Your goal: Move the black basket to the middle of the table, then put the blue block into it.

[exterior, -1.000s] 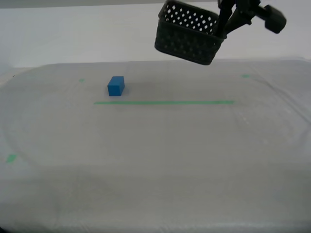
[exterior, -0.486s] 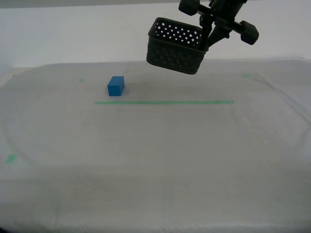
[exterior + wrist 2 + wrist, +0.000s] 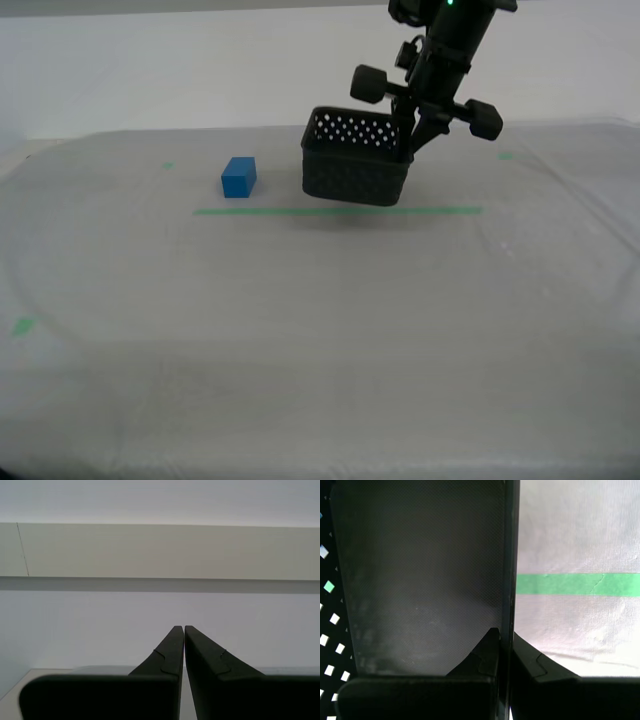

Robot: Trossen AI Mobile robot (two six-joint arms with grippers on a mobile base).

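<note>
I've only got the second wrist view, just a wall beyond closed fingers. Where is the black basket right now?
Observer: The black basket is held by the first end effector, which is clamped on its wall.
Operator: Is it down on the table?
Observer: It hangs low at the green tape line. I can't tell whether it touches the table.
Operator: And the block?
Observer: The blue block sits on the table, apart from the basket, toward the exterior view's left.
</note>
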